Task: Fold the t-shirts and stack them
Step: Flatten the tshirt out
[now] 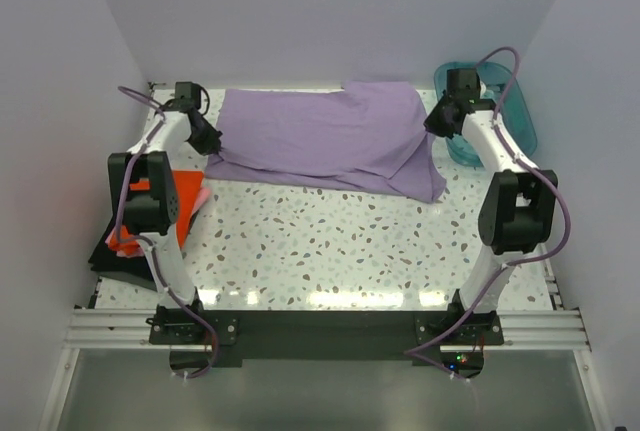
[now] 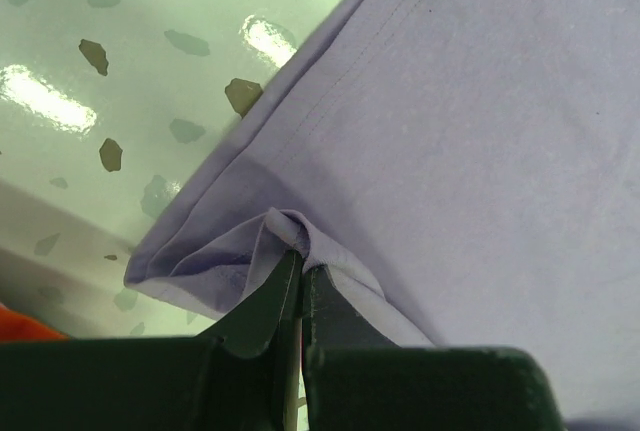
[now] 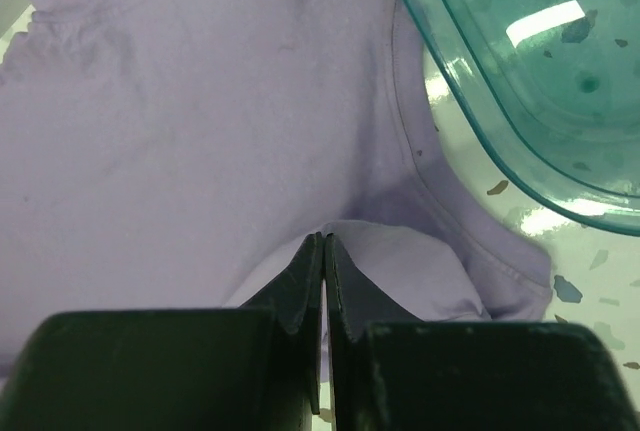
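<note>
My left tool is pressed together on a bunched fold at one corner of the purple shirt, and the cloth puckers up around its tips. My right tool is pressed together too, pinching a raised fold at the shirt's opposite end. The shirt lies spread across the far part of the speckled desk, stretched between my two tools, with one flap hanging toward me just inside the right tool. A teal tub sits just beyond the outer side of my right tool, its rim close beside the shirt's hem. Back toward my left arm's base, well behind the left tool, an orange shirt lies on top of a dark shirt at the desk's edge.
</note>
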### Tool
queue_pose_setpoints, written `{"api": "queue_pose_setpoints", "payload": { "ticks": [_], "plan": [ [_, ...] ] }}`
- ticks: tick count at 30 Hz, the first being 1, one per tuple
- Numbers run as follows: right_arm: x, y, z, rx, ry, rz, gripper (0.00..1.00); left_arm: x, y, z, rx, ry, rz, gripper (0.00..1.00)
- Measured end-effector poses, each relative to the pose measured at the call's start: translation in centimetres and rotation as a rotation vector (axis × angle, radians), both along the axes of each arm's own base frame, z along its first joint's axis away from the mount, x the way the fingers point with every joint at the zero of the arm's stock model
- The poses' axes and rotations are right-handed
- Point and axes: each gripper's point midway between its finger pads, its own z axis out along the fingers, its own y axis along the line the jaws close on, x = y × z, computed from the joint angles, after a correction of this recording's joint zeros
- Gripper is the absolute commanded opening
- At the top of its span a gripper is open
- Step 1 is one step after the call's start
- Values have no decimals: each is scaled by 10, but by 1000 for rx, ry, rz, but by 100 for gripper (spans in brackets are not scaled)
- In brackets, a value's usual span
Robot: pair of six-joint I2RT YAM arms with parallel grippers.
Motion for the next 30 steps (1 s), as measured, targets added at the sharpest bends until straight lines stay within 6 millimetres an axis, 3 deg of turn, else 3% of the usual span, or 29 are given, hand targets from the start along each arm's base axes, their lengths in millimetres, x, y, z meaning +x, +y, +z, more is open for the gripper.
{"api": "queue_pose_setpoints", "payload": {
  "ticks": [5, 23, 30],
  "plan": [
    [3, -7, -5, -4, 8, -11, 0, 0, 0, -8, -2, 17, 0, 0],
    [20, -36, 7, 22, -68, -51, 0, -4, 8, -14, -8, 29, 4, 0],
    [34, -31, 7, 43, -80, -28, 0, 1, 3, -12, -26, 5, -26, 17]
  ]
}}
